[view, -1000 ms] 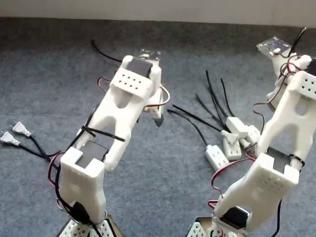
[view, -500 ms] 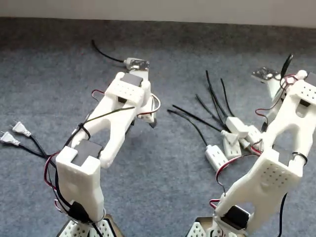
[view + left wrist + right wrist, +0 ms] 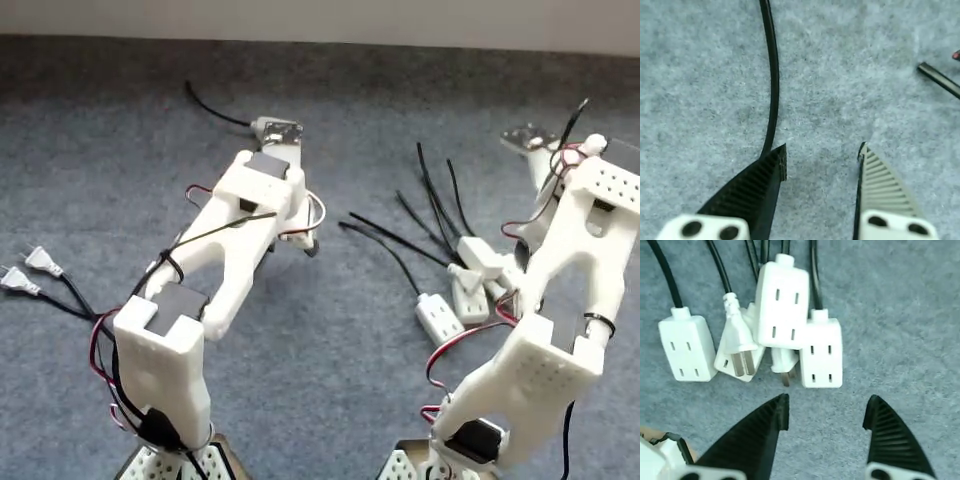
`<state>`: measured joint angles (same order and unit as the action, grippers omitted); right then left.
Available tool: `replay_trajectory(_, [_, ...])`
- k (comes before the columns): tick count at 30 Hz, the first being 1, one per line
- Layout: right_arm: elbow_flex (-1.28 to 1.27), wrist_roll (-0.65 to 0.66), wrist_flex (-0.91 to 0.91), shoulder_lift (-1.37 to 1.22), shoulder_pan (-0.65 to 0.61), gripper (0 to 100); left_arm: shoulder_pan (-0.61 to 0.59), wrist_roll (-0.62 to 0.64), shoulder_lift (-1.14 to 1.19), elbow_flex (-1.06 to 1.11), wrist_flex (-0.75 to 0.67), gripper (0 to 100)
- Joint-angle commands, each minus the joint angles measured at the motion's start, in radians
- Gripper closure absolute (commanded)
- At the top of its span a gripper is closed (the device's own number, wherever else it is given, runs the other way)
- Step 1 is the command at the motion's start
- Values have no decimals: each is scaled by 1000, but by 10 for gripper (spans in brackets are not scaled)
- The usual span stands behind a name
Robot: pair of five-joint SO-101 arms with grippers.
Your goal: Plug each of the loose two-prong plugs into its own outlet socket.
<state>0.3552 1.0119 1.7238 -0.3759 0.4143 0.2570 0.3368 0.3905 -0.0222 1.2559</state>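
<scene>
Two loose white two-prong plugs (image 3: 28, 270) on black cords lie on the grey carpet at the far left. Several white outlet sockets (image 3: 470, 285) on black cords are clustered at the right. In the right wrist view, three sockets (image 3: 782, 305) lie close together with one plug (image 3: 737, 342) among them and a second plug (image 3: 783, 362) partly under the middle socket. My right gripper (image 3: 827, 405) is open just short of this cluster. My left gripper (image 3: 822, 152) is open over bare carpet, one finger beside a black cord (image 3: 772, 75).
Black cords (image 3: 430, 215) fan out from the sockets toward the back of the table. Another cord end (image 3: 215, 108) lies beyond the left arm (image 3: 245, 215). The right arm (image 3: 560, 280) stands over the socket cluster. Carpet lies open between the arms.
The left arm has dropped lower toward the carpet and then held still. The right arm's wrist has swung a little to the left, over the sockets.
</scene>
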Motion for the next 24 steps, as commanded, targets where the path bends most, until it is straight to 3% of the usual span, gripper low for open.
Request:
replay_trajectory(1, [-77,44,38,59,-28,753,-5,5,-56,-4,-17,769])
replay_trajectory(6, [-53,-32,35,61,-13,753,-5,5,-56,-4,-17,769])
replay_trajectory(12, [67,-367,35,61,61,753,-5,5,-56,-7,-17,769])
replay_trajectory(20, [76,-402,-19,56,61,753,-5,5,-56,-2,-35,769])
replay_trajectory(24, [87,-514,-13,-2,61,753,-5,5,-54,-2,-35,769])
